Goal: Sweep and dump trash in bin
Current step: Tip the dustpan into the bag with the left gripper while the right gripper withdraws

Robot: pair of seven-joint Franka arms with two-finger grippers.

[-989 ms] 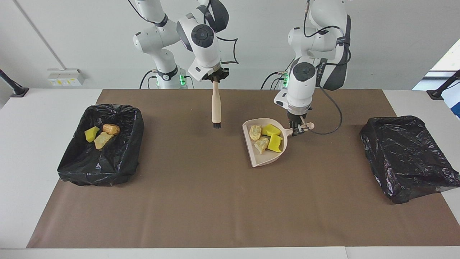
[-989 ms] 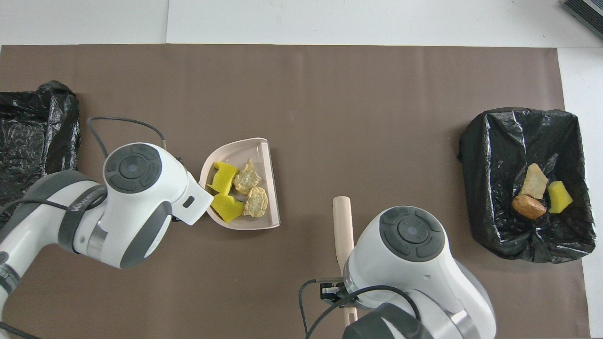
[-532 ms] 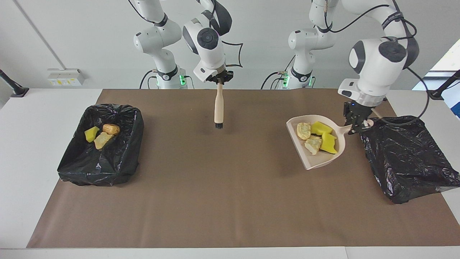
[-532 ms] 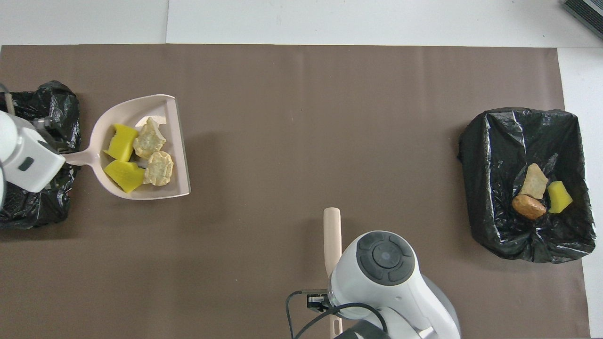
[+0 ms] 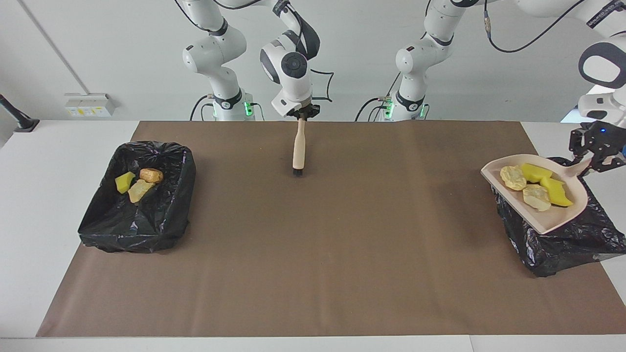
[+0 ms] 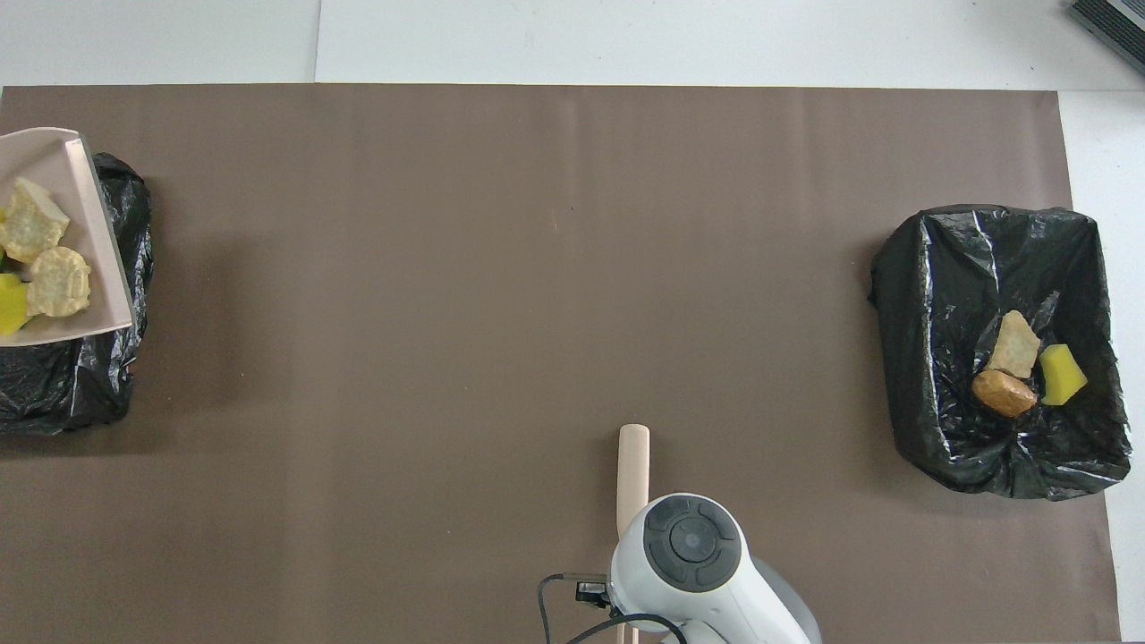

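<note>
Holding the beige dustpan (image 5: 540,215) by its handle, the left gripper (image 5: 594,157) hangs over the black-lined bin (image 5: 562,242) at the left arm's end of the table, its jaws closed on the handle's end. The pan sits level in the air above that bin, its open lip turned toward the middle of the table, and it carries four bits of the trash: two pale bread pieces (image 5: 513,177) lying toward the lip and two yellow sponge chunks (image 5: 535,171) lying toward the handle. From above, only the lip part of the dustpan (image 6: 85,192) shows at the picture's edge, with the bread pieces (image 6: 33,231) on it and a sliver of yellow sponge (image 6: 11,304) beside them, and the crumpled liner of the bin (image 6: 76,385) under and around it. The right gripper (image 5: 301,113) hangs over the part of the brown mat (image 5: 313,274) close to the robots, near the table's middle, its jaws shut on the handle of a wooden brush (image 5: 298,146) that points away from the robots, roughly level, dark bristles low over the mat; whether they touch it I cannot tell. In the overhead view the brush handle (image 6: 631,465) sticks out from under the right arm's wrist. At the right arm's end of the table stands a second black-lined bin (image 5: 137,230), open, with three more bits lying together in it: a yellow sponge chunk (image 5: 124,182), a brown bun (image 5: 151,175) and a pale bread piece (image 5: 139,189)
</note>
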